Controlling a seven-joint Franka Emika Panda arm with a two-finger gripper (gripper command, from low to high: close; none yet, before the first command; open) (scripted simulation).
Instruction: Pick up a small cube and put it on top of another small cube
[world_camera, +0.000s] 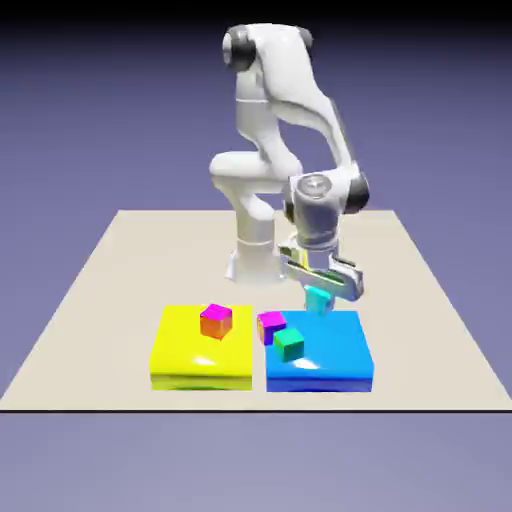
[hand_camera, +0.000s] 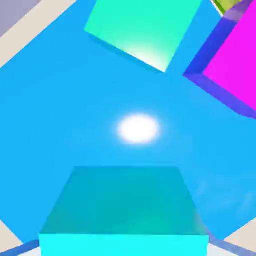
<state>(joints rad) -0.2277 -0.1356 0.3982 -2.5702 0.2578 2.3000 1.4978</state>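
The small cyan cube (world_camera: 318, 300) sits between the fingers of my gripper (world_camera: 320, 291), which is shut on it over the far edge of the blue slab (world_camera: 330, 360). In the hand view this cube (hand_camera: 125, 210) fills the bottom middle and hides both fingertips. I cannot tell whether it rests on the slab or hangs just above it. A darker green cube (world_camera: 289, 345) (hand_camera: 140, 30) lies on the blue slab nearer the front. Beside it is a magenta-topped cube (world_camera: 271, 326) (hand_camera: 235, 55).
A yellow slab (world_camera: 190, 355) lies to the exterior view's left of the blue one, not quite touching it, and carries another magenta-topped cube (world_camera: 216, 320). Both slabs lie near the front edge of the beige table (world_camera: 110, 290).
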